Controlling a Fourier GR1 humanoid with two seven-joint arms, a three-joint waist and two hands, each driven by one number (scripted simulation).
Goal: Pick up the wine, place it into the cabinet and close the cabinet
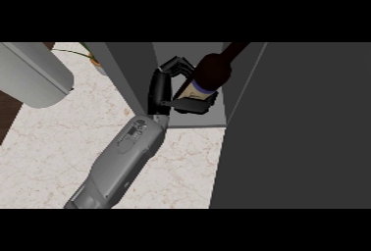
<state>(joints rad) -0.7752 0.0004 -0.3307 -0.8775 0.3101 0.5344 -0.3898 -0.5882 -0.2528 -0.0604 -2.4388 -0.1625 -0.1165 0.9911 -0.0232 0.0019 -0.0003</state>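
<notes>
Pale marble table [51,147] spread toward seven o'clock, grey cabinet [138,68] at twelve. Grips the wine [214,71] with the left hand [159,86], fingers and thumb curled round it, inside the cabinet.

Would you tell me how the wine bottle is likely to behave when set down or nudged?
The wine bottle, held low down by the hand, looks tall and narrow, so it would probably tip if nudged near the neck. Its dark, smooth body suggests rigid glass: likely slippery and breakable. Laid down, its round body would likely roll.
</notes>
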